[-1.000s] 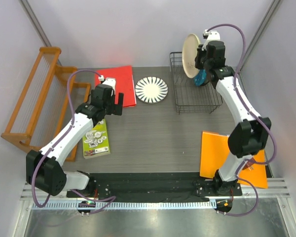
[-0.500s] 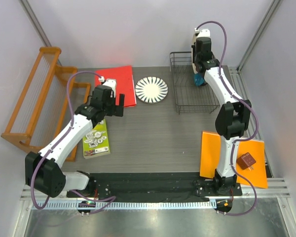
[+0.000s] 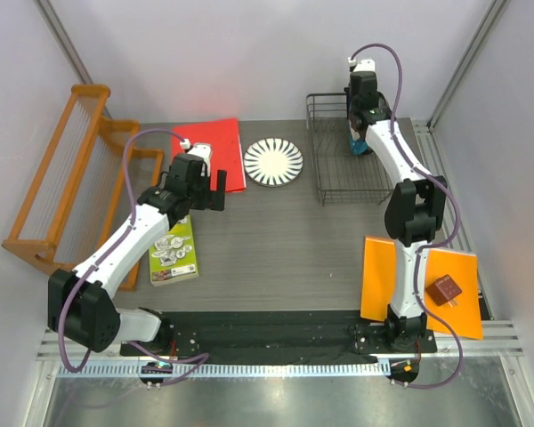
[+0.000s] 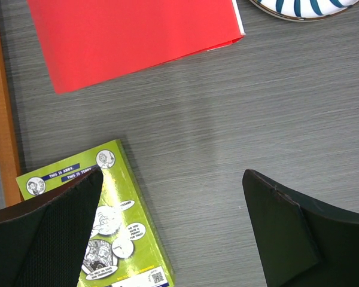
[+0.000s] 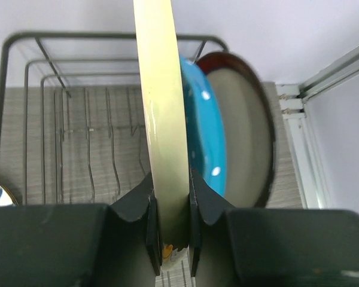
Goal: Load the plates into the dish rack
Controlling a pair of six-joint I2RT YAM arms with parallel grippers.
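At the right end of the dish rack (image 5: 84, 34), the cream plate (image 5: 161, 119) is held upright and edge-on, its pale glossy rim pinched between the fingers of the right gripper (image 5: 170, 209). Just beside it, the blue white-dotted plate (image 5: 206, 143) and the dark-red-rimmed beige plate (image 5: 245, 131) are stood on edge. The white blue-petalled plate (image 3: 273, 162) is laid flat on the table, near the left gripper (image 4: 173, 227), whose jaws are spread wide.

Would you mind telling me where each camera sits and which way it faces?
Top external: above and behind the bases, looking down at the table; both arms show.
Left wrist: on the left arm, facing down at the red sheet and green book; its open fingers frame the bottom.
Right wrist: on the right arm, facing into the dish rack; its fingers clamp the cream plate edge-on.
Shared: top and left-wrist views show the petal plate.
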